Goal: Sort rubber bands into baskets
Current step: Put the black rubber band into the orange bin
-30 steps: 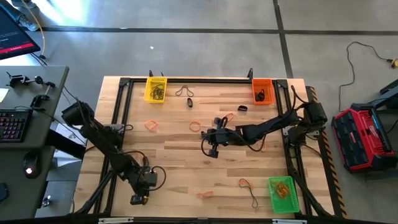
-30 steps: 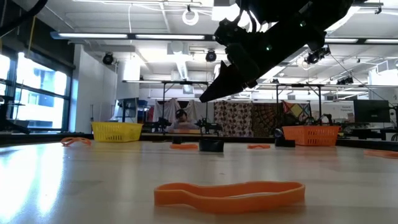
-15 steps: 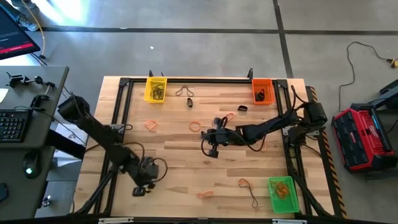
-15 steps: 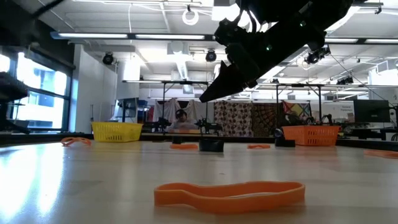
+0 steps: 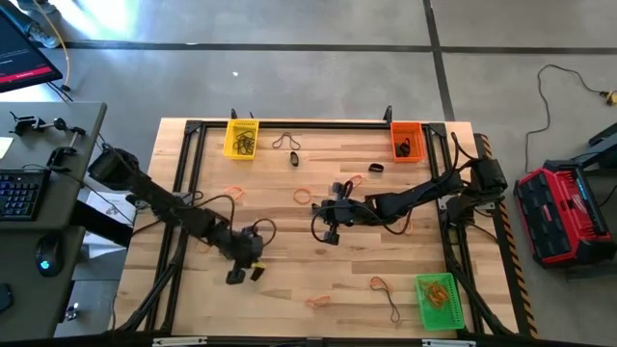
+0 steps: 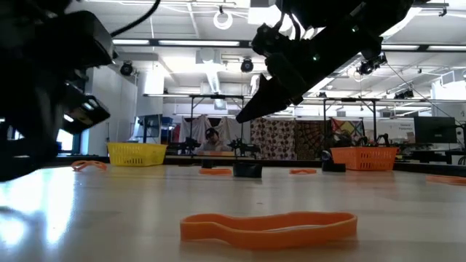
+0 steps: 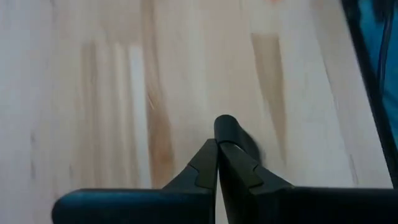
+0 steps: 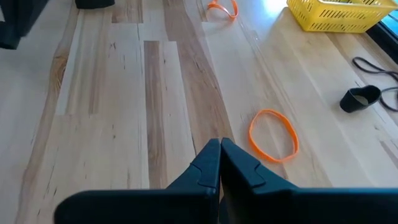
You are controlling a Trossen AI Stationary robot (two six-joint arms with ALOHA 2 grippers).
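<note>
Three baskets stand on the wooden table: yellow at the far left, orange at the far right, green at the near right. Orange rubber bands and black rubber bands lie scattered flat between them. My left gripper is over the near left part of the table, shut on a small black rubber band. My right gripper hangs shut and bare above the table's middle, slanting down; an orange band lies just ahead of it. My left gripper pinches the black rubber band between its two fingertips, slanting down from above. A short rounded loop of the band stands out past the fingertips and casts a shadow on the wood below it. The rest of the band is hidden by the fingers.
More orange bands lie at the near edge and near the green basket, with a black one beside it. A black frame runs round the table top. A red and black case sits on the floor to the right.
My left gripper has swung from the table's near left corner toward the middle, away from the near edge and a little up, turning as it went. Its arm now fills the left of the low view.
</note>
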